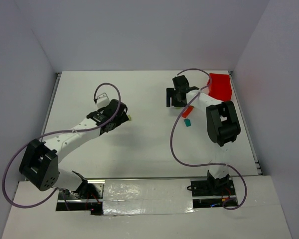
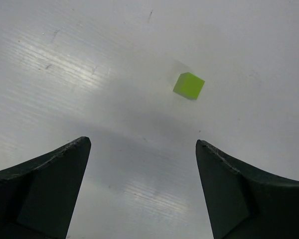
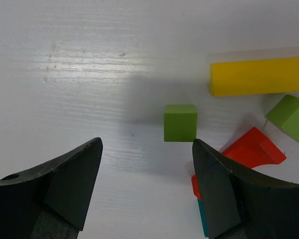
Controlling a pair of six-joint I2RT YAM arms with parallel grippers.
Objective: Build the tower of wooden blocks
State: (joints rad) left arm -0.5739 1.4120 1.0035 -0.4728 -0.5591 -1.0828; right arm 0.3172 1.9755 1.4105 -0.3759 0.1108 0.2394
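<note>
- White table, matte, with faint streaks and scuffs. Plain pale walls box it in on three sides.
- Left fingers: spread wide, nothing between them, over bare table. A lime cube sits alone just ahead, off to one side of their centreline.
- Right fingers: apart, holding nothing. A green cube lies just ahead, nearer one finger than the other.
- No tower yet. Pieces lie loose and flat on the table by the right arm:
  - yellow bar beyond the cube
  - second green block
  - red piece
  - teal piece, mostly hidden by a finger
- Handling, my guess: small painted wood, so light, rigid and a bit slick.
  - Pinch the cubes on two opposite flat faces.
  - Take the bar across its short width, near the middle.
  - They would nudge or topple easily, so set them down gently.
- Red bin sits at the far right corner, past the loose pieces.
</note>
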